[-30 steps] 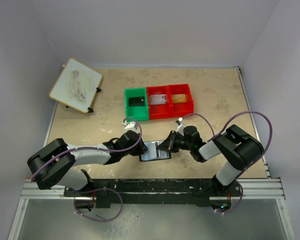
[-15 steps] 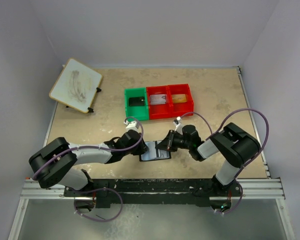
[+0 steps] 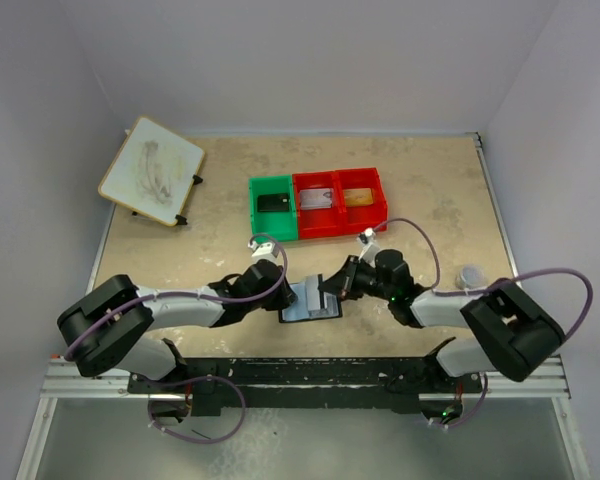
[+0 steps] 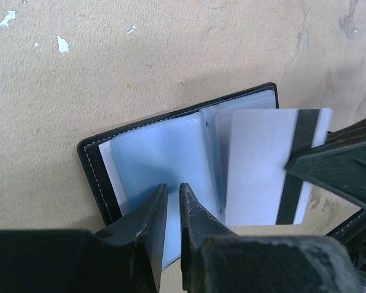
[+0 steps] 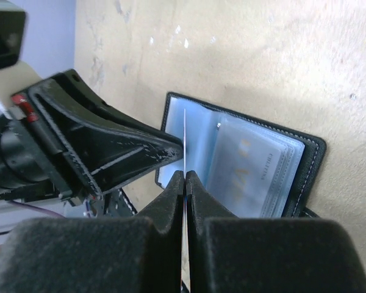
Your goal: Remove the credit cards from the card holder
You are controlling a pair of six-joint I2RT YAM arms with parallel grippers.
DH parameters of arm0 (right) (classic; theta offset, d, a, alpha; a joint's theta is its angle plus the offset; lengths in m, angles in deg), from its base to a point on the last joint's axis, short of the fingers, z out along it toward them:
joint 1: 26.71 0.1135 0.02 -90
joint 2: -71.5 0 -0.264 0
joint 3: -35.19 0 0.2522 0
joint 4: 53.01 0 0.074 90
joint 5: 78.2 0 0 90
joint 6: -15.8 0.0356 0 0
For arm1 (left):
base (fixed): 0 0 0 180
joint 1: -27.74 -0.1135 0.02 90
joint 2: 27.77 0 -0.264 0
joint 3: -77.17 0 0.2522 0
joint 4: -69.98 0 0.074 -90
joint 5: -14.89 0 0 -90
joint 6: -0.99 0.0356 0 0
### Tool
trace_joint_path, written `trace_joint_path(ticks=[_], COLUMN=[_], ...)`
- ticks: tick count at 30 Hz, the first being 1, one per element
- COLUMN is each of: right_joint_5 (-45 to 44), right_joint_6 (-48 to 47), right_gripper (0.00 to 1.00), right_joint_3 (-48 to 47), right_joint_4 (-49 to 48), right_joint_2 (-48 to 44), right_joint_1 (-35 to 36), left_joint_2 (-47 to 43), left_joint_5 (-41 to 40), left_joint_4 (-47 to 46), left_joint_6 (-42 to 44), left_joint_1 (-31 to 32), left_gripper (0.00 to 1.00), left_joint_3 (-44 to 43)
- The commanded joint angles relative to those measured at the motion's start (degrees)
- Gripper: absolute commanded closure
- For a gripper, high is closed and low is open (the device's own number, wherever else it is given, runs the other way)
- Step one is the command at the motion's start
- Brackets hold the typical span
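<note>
The card holder (image 3: 298, 302) lies open on the table between the arms, black outside and pale blue inside (image 4: 158, 152). My left gripper (image 4: 174, 188) is shut to a thin slit, and its tips rest on the holder's left page. My right gripper (image 5: 185, 176) is shut on a credit card (image 4: 256, 165), white with a black stripe. That card lies over the holder's right half and sticks out past its far edge. It shows edge-on (image 5: 185, 134) in the right wrist view. Another card with faint print sits in the right-hand sleeves (image 5: 250, 165).
A row of one green and two red bins (image 3: 320, 203) stands behind the holder, each with a card in it. A tilted whiteboard (image 3: 152, 171) is at the far left. A small pale round object (image 3: 470, 273) lies right of the right arm.
My right gripper has closed on the card and lifted it. The right arm's elbow has swung down and to the right. The left gripper has stayed put.
</note>
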Motion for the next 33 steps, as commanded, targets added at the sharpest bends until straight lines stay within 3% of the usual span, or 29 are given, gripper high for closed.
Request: trace_joint_path(ticks=[1, 4, 12, 19, 22, 27, 33], right_joint_5=[-5.8, -9.6, -15.6, -18.9, -23.5, -27.1, -20.3], right_joint_6=[-6.0, -10.7, -28.6, -49.0, -55.9, -63.0, -74.3], right_gripper=[1.00, 1.00, 1.00, 1.00, 1.00, 1.00, 1.00], right_joint_3=[1.3, 1.7, 5.6, 4.1, 0.8, -4.7, -18.1], right_joint_4=[1.3, 1.5, -1.0, 1.7, 4.3, 2.2, 5.7], right_joint_2=[-8.9, -14.8, -31.4, -39.7, -37.3, -29.1, -13.6], right_joint_1=[-0.1, 0.0, 0.5, 0.8, 0.8, 0.3, -2.3], left_joint_2=[-2.4, -5.4, -15.8, -22.6, -24.4, -29.7, -36.8], left_joint_5=[-1.9, -3.6, -8.0, -17.1, -22.9, -28.8, -29.7], left_joint_4=[2.6, 2.5, 5.1, 16.6, 22.8, 28.4, 31.4], left_joint_6=[1.3, 1.2, 1.9, 5.8, 7.0, 5.9, 2.8], left_joint_1=[0.2, 0.2, 0.2, 0.1, 0.1, 0.1, 0.1], left_gripper=[0.88, 0.84, 0.61, 0.30, 0.23, 0.23, 0.23], left_joint_3=[0.3, 1.1, 1.8, -0.9, -2.9, -3.4, -0.3])
